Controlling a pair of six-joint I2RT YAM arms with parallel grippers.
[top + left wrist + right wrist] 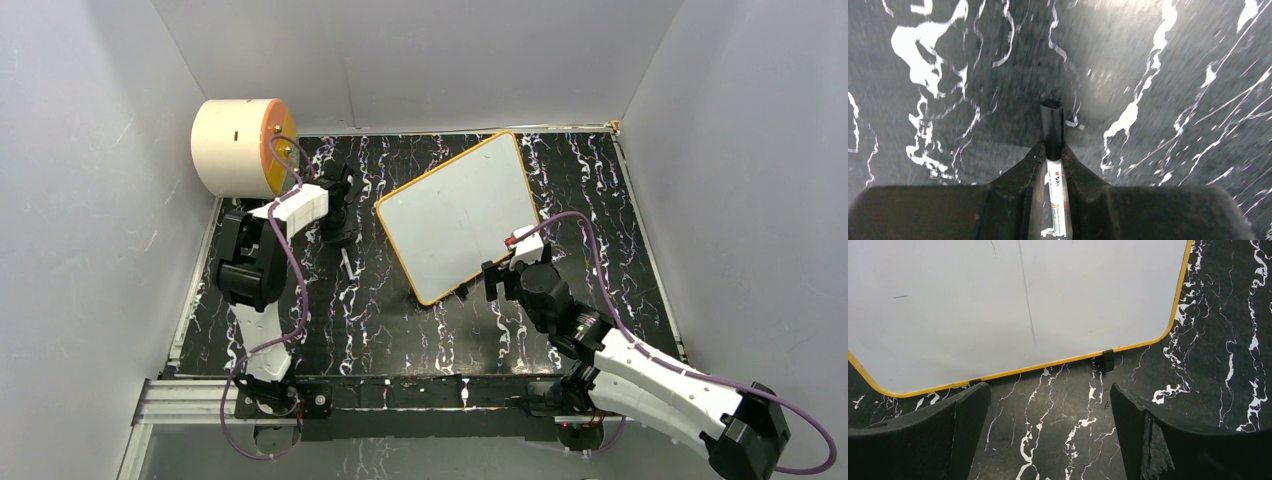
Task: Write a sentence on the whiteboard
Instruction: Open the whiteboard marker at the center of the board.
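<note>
As far as could be judged, the writing had not begun. The left gripper (1052, 152) was clamped on a marker (1056, 195), and its black end (1052, 122) stuck out past the jaws over the bare marbled table (1158, 60); whether it was capped could not be told. The left arm was folded, its wrist pointing down. The whiteboard (458, 215) lay flat well to the right of those jaws, bearing only a faint thin line (1026, 300) and a tiny dash (900, 296), no sentence. The right gripper (1048, 395) hovered well above the table, jaws spread wide and empty. The board's yellow edge (1048, 365) and a small black foot (1108, 360) sat just ahead of them.
</note>
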